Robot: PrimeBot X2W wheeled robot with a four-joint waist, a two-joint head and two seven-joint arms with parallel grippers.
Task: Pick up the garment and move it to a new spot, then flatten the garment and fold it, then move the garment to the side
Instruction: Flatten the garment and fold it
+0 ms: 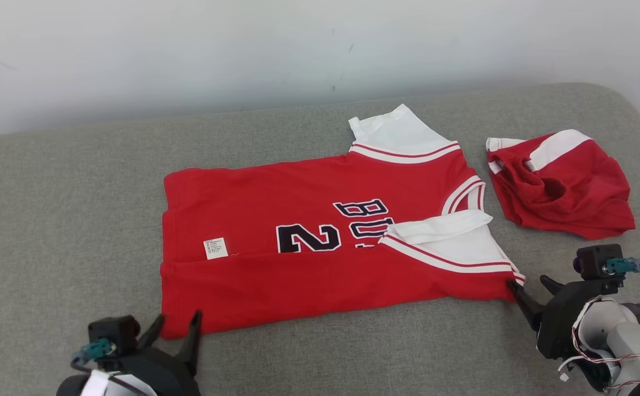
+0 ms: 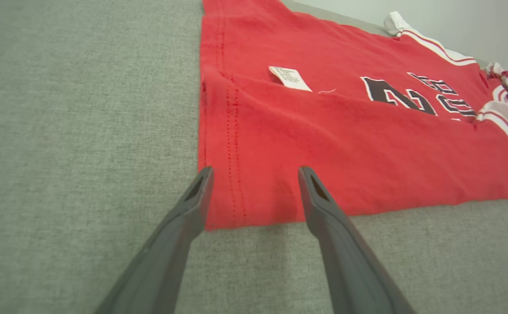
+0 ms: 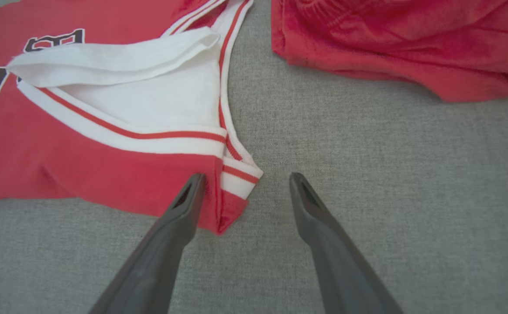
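Straddling jersey [image 1: 298, 264] corners, left hand [image 1: 178, 316], right hand [image 1: 526, 281] (seemingly touching)

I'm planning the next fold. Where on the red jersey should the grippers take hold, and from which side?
Probably take the jersey by its two near corners: the hem corner for the left gripper, the striped sleeve corner for the right gripper. Come in low from the robot's side: it lies flat with that long edge nearest, and both open grippers straddle those corners.

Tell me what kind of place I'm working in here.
Probably an indoor room: grey upholstered surface against a bare white wall, a red jersey spread on it, a crumpled red garment beside.
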